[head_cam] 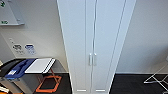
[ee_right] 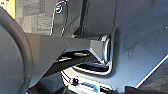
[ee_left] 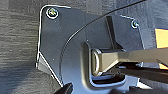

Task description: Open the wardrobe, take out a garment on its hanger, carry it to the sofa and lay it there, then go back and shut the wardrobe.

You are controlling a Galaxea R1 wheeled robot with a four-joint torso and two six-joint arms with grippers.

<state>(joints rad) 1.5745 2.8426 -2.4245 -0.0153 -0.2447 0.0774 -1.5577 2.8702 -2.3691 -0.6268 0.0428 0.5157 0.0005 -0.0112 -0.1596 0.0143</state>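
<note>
The wardrobe [head_cam: 93, 45] stands straight ahead in the head view, a tall narrow white cabinet against the wall. Both its doors are shut. Two small vertical white handles [head_cam: 92, 59] sit side by side at the centre seam, a little below mid-height. The garment, its hanger and the sofa are hidden from me. My wrist cameras look down past the robot's own dark plate at grey carpet [ee_left: 17, 37].
Left of the wardrobe stands a dark bin [head_cam: 12, 75] with blue items and a white board [head_cam: 40, 65] on top. An orange frame [head_cam: 48, 83] lies on the dark floor beside it. A thin white rack [head_cam: 157, 77] stands at the right edge. Signs [head_cam: 23, 48] hang on the left wall.
</note>
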